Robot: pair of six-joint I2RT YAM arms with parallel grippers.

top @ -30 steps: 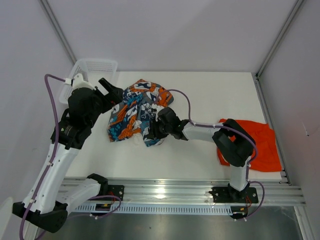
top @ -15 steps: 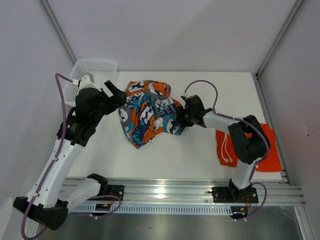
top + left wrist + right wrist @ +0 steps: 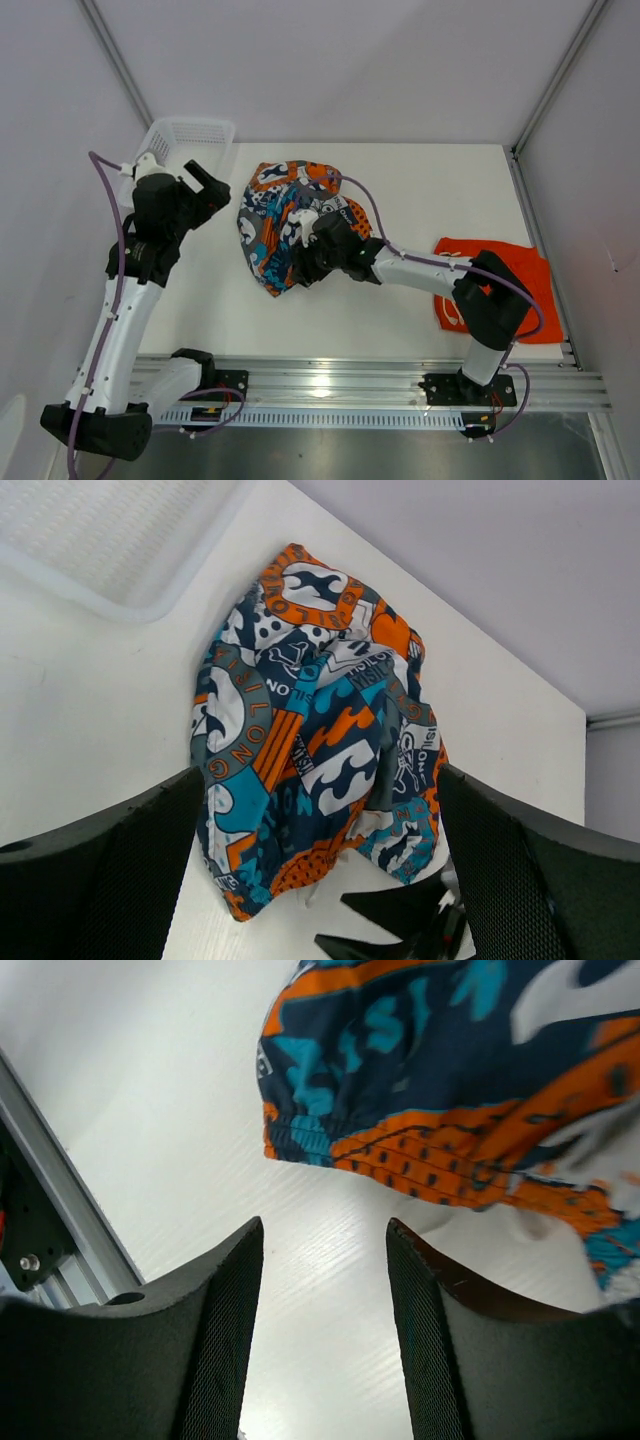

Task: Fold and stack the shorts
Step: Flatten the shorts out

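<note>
Navy-and-teal printed shorts (image 3: 290,215) are sitting in a bunched heap left of centre on the table (image 3: 440,190). The right gripper (image 3: 322,1230) has swung from the heap's right side round to its near edge. Its fingers are apart with nothing between them, and the hem is just past the tips. The left gripper (image 3: 320,778) has backed off toward the basket (image 3: 190,135), spread wide and empty. The orange shorts (image 3: 525,285) are over by the right edge, partly under that arm's elbow.

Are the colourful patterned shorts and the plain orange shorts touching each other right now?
Apart. The top view shows a wide stretch of bare white table between the patterned shorts and the orange shorts.
</note>
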